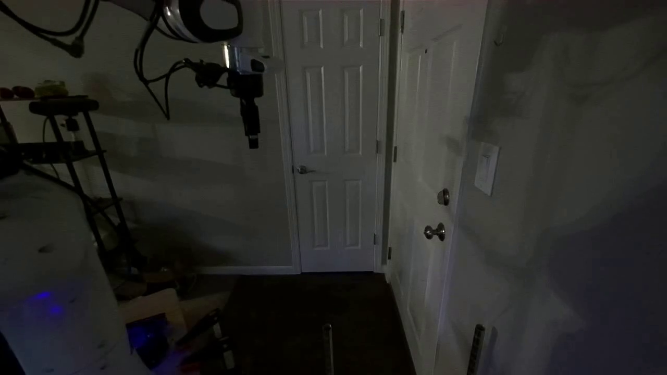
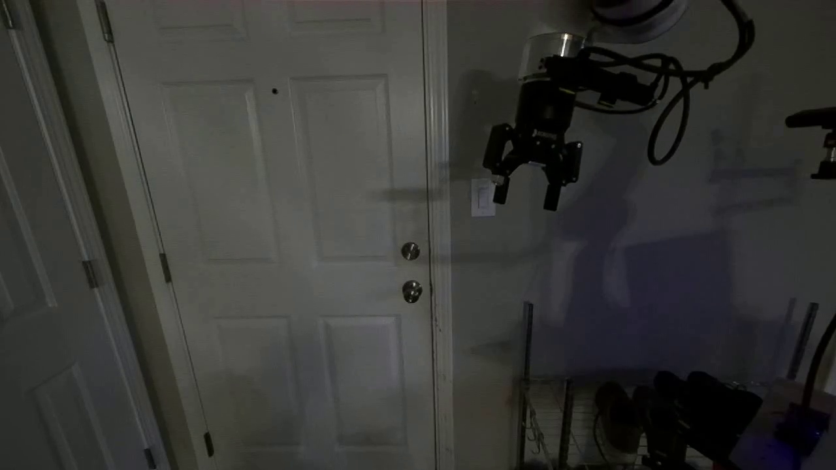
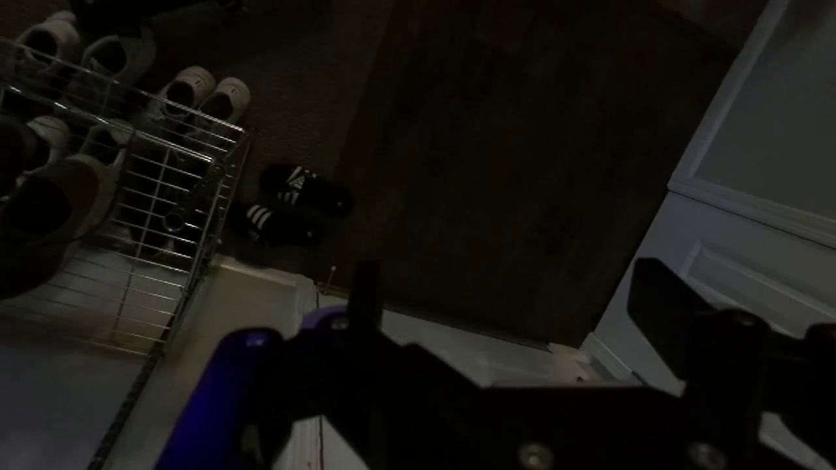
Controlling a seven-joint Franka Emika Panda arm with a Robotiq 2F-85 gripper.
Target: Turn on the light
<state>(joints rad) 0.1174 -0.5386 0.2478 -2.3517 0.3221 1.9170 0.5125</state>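
Exterior views both showed a robot arm [image 1: 180, 21] set high in the scene, its end bent so that the gripper [image 2: 526, 199] pointed almost straight down, with black cables [image 2: 746, 38] looped beside it. Two dark fingers [image 2: 552, 197] stood wide apart and held nothing. In an exterior view, one fingertip overlapped the edge of the light switch [image 2: 483, 198], a pale upright plate on the gray wall [image 2: 490, 287]. In an exterior view, a black stand [image 1: 64, 107] occupied the far left, followed by the hanging gripper and a narrow white door [image 1: 336, 156] with a lever handle [image 1: 302, 170]; the switch sat toward the right, well apart from the gripper.

The room was dim. In an exterior view, a wide white door [image 2: 274, 287] carried a metal lock [image 2: 410, 251] above a round knob [image 2: 412, 292]; next came the door frame [image 2: 436, 196], the switch just beside it, and a stretch of wall crossed by shadows, a wire rack [image 2: 567, 418] at its foot. In the wrist view, pale shoes [image 3: 232, 91] clustered at the rack on the left, and black sandals [image 3: 317, 196] with white stripes lay near it on the dark floor [image 3: 490, 163], which spread to pale paneling [image 3: 738, 287] at right. Across the bottom, the fingers showed in silhouette, a broad gap between them.
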